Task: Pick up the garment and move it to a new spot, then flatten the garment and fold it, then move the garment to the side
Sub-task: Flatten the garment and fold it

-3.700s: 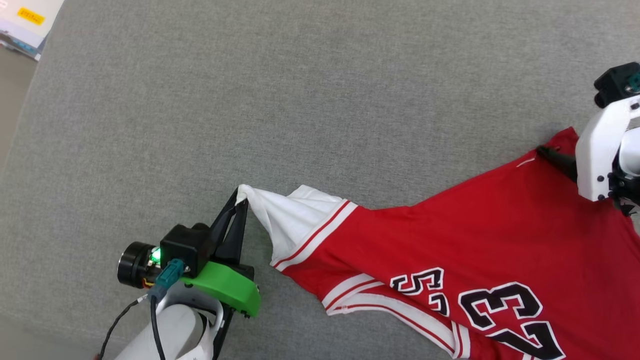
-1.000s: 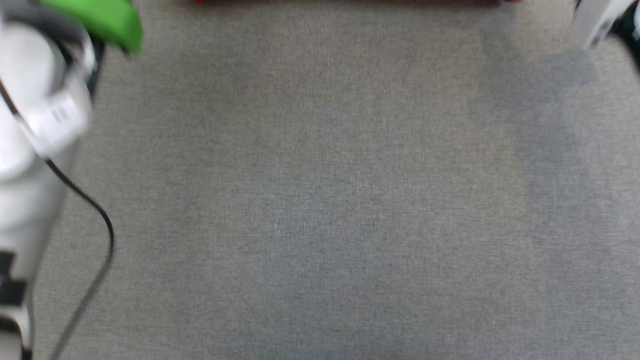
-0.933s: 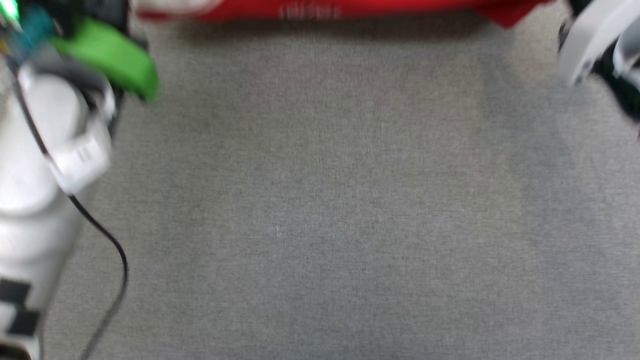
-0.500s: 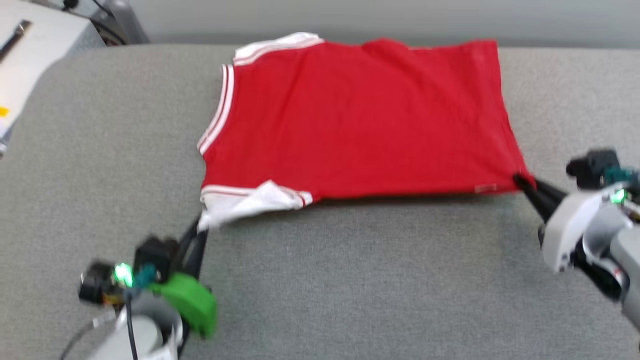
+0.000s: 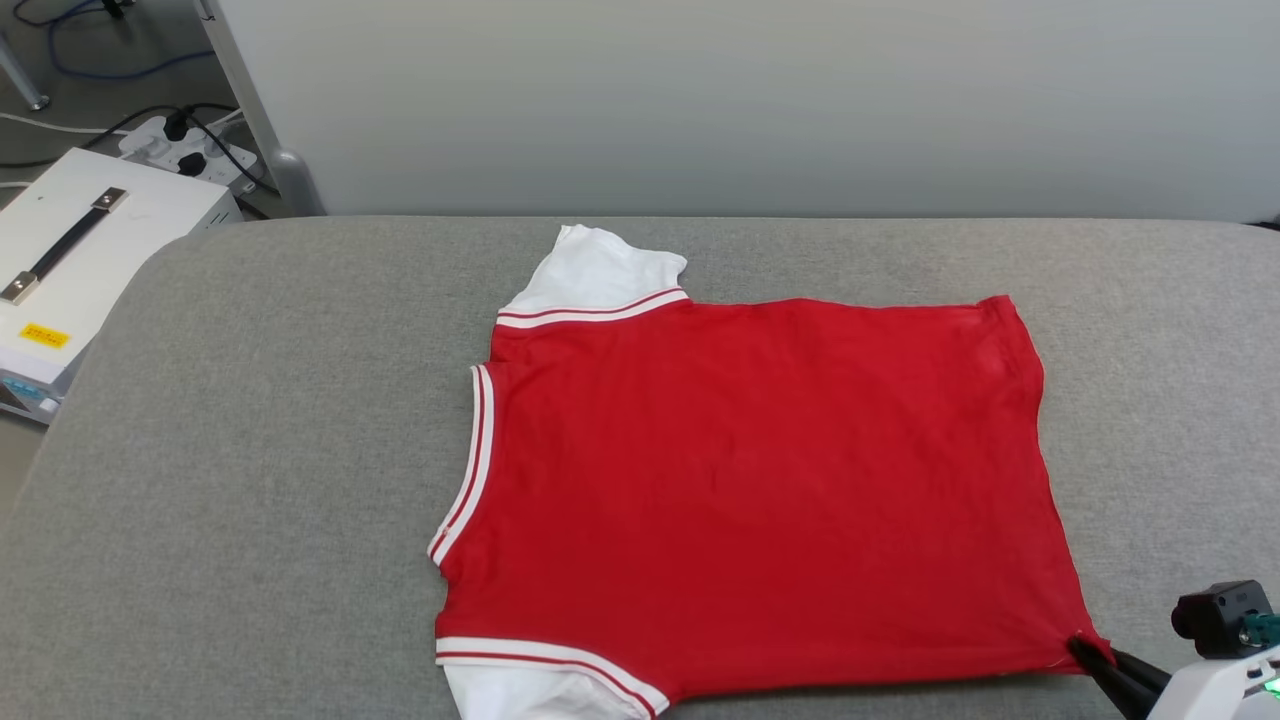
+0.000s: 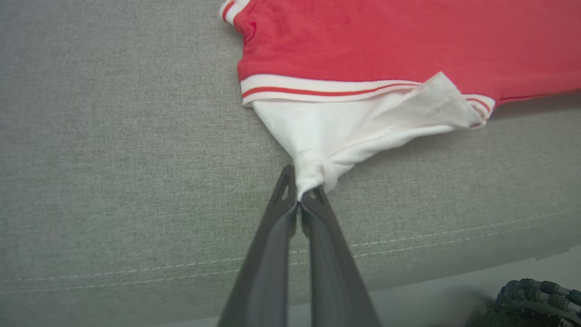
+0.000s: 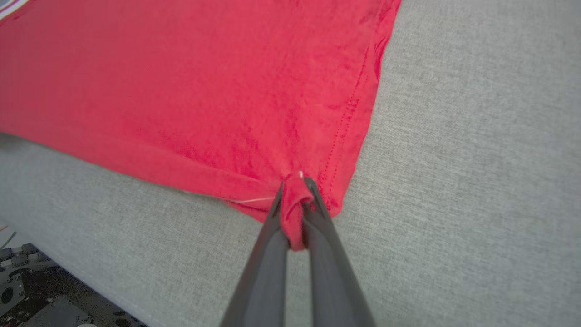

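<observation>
The garment (image 5: 760,490), a red jersey with white sleeves and striped trim, lies spread flat on the grey cushion (image 5: 250,450), plain red side up, collar toward the left. In the left wrist view my left gripper (image 6: 299,195) is shut on the bunched tip of the near white sleeve (image 6: 331,131). My right gripper (image 7: 294,190) is shut on the near hem corner of the garment (image 7: 204,91); in the head view its fingertips (image 5: 1085,648) pinch that corner at the lower right.
A white case with a black handle (image 5: 80,260) stands off the cushion's left end, with cables and a power strip (image 5: 170,135) on the floor behind. A pale wall (image 5: 750,100) runs along the cushion's far edge. The cushion's front seam (image 6: 136,272) lies near my left gripper.
The head camera swung sharply, from looking down at bare cushion to taking in the whole garment. The garment, earlier stretched between the grippers with the number showing, now lies flat with plain red up.
</observation>
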`<state>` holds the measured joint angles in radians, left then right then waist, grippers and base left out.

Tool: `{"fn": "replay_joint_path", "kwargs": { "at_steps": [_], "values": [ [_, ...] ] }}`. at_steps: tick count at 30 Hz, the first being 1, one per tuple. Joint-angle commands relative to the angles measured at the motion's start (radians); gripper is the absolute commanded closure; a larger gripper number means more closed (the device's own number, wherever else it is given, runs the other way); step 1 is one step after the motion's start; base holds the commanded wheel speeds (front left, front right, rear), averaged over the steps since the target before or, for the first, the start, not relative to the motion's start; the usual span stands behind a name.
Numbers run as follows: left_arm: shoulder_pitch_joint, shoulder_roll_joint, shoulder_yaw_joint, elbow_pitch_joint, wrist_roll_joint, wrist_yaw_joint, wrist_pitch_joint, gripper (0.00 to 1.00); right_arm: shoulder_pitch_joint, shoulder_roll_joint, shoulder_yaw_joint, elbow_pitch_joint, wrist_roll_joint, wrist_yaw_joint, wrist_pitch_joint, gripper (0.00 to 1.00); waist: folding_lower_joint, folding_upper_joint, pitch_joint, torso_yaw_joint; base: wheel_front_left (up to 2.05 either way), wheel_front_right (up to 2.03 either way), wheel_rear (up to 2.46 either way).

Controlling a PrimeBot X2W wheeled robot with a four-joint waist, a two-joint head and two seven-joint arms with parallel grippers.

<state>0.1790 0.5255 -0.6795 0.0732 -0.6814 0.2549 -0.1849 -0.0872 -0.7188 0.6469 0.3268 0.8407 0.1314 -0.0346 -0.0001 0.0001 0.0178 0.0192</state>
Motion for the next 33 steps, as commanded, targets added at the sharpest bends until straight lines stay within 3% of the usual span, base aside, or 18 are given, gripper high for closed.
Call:
{"fn": "replay_joint_path", "kwargs": {
  "at_steps": [1,8,14,19,27,33],
  "values": [
    [0.005,-0.001,0.003,0.001,-0.008,0.003,-0.003,1.00,0.026,-0.006,-0.022,-0.018,0.007,-0.001,0.012,1.00,0.0001,-0.0001,-0.002,0.000,0.00,0.00,0.00],
    [-0.100,0.019,0.007,0.006,0.040,-0.014,-0.004,1.00,0.087,0.017,-0.124,-0.119,-0.004,-0.001,0.084,1.00,0.0001,-0.0001,0.023,0.006,0.00,0.00,0.00],
    [-0.276,0.064,-0.001,-0.005,0.112,-0.069,0.039,1.00,0.049,0.036,-0.227,-0.187,-0.004,-0.001,0.140,1.00,0.0001,-0.0001,0.078,-0.004,0.00,0.00,0.00],
    [-0.436,0.066,-0.005,0.007,0.147,-0.124,0.078,1.00,-0.019,0.055,-0.280,-0.225,-0.019,-0.001,0.198,1.00,0.0001,-0.0001,0.153,-0.019,0.00,0.00,0.00],
    [-0.641,0.031,0.005,0.164,0.157,-0.208,0.080,1.00,-0.186,0.081,-0.302,-0.207,-0.046,-0.001,0.260,1.00,0.0001,-0.0001,0.283,-0.033,0.00,0.00,0.00],
    [-0.730,-0.018,-0.016,0.358,0.170,-0.258,0.043,1.00,-0.299,0.107,-0.260,-0.112,-0.054,-0.001,0.271,1.00,0.0001,-0.0001,0.340,-0.032,0.00,0.00,0.00]
  ]
}}
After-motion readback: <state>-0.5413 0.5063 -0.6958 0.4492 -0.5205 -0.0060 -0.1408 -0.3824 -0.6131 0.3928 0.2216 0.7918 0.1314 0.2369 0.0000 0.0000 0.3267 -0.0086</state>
